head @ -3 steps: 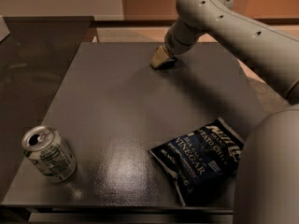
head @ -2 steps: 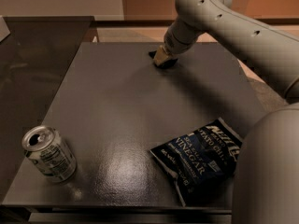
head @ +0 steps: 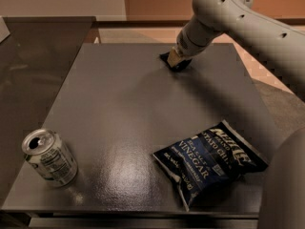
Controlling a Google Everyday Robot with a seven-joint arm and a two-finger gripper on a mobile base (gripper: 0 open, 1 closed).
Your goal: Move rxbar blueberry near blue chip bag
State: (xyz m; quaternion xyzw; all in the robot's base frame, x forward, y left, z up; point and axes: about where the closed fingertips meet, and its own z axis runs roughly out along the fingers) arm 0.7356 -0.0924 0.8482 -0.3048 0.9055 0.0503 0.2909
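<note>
The bag [head: 209, 163] lies flat on the table [head: 119, 94] near its front edge. The rxbar [head: 180, 65] lies well apart from the bag, beyond it toward the far edge. The gripper [head: 174, 58] is down on the rxbar, touching it; I cannot tell whether it grips it. A can [head: 49, 156] stands upright, far left of the bag, its top opened, its contents hidden.

gripper [head: 174, 60] low at far end of table [head: 119, 104], covering most of rxbar blueberry [head: 183, 65] | arm [head: 248, 18] cut by right edge
</note>
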